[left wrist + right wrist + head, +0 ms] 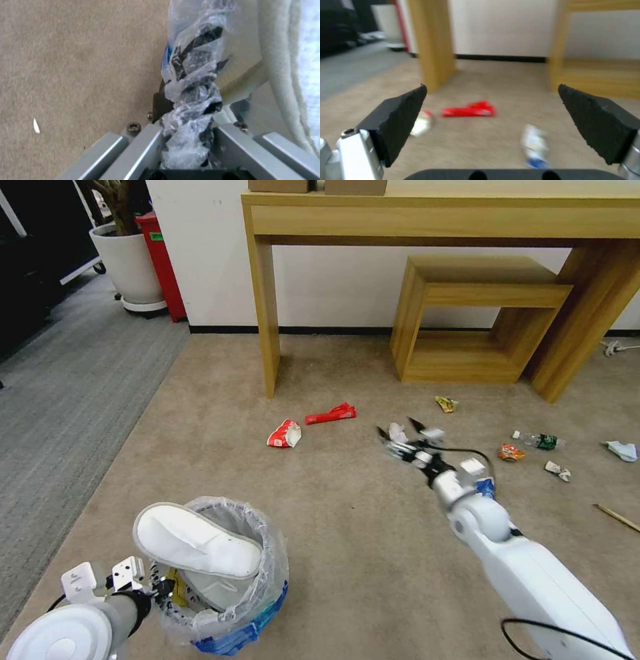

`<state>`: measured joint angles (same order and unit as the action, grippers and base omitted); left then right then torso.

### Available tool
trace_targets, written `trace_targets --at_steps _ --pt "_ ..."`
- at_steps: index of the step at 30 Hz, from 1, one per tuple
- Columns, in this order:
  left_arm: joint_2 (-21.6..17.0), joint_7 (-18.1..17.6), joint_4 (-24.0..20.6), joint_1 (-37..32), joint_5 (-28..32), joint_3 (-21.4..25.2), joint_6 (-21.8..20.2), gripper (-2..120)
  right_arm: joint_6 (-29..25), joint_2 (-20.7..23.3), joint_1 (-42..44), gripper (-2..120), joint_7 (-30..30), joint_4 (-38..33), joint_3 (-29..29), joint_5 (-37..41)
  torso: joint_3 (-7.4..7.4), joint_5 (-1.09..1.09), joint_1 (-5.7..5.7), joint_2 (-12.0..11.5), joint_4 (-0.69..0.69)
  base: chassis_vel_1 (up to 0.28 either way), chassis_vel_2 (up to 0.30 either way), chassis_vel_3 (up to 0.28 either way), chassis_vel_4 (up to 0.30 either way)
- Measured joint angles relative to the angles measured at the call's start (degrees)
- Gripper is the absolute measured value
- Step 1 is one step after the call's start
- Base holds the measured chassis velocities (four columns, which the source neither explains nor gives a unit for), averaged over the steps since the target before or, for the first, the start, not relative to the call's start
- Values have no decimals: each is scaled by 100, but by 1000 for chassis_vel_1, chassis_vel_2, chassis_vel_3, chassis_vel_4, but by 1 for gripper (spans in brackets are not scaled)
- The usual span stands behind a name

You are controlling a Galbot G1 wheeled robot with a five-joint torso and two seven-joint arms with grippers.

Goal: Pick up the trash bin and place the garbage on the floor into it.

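The trash bin (257, 617), blue with a clear plastic bag over it, stands on the beige floor (347, 553) at my lower left. A white slipper (193, 540) lies across its mouth, over a second one. My left gripper (158, 587) is shut on the bin's bagged black rim (196, 75), with crumpled plastic between the jaws of the left gripper (188, 125). My right gripper (400, 438) hangs open over the mid floor, just above a blue-white wrapper (535, 146). Beyond it lie a red wrapper (331, 414) and a red-white wrapper (285, 433).
More garbage lies at the right: a yellow wrapper (445, 403), an orange wrapper (511, 452), a small bottle (541, 441), a tissue (623, 450) and a wooden stick (617, 517). A wooden table leg (267, 313) and a low wooden shelf (473, 320) stand behind.
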<state>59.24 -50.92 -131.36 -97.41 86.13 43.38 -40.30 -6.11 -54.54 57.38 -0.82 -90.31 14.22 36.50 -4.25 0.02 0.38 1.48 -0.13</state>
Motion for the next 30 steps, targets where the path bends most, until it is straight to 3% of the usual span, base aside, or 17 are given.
trace_targets --at_steps 8,14,19,30 --pt "-13 297 43 91 -326 -4 -30 0 -151 -4 1143 100 318 -449 1176 -307 1 -2 0 0 0 0 0 0 0" --pt "98 853 155 158 -1007 -64 -32 0 -553 -315 1833 100 564 -776 1720 -685 1 -2 0 0 0 0 0 0 0" --pt "132 922 200 160 -1102 -68 -49 0 -836 -505 2086 100 528 -690 1771 -927 0 -2 0 0 1 0 0 0 0" --pt "214 669 98 62 -980 0 -47 0 -1721 -1190 2317 100 252 -294 1735 -1240 0 -2 0 0 0 0 0 0 0"
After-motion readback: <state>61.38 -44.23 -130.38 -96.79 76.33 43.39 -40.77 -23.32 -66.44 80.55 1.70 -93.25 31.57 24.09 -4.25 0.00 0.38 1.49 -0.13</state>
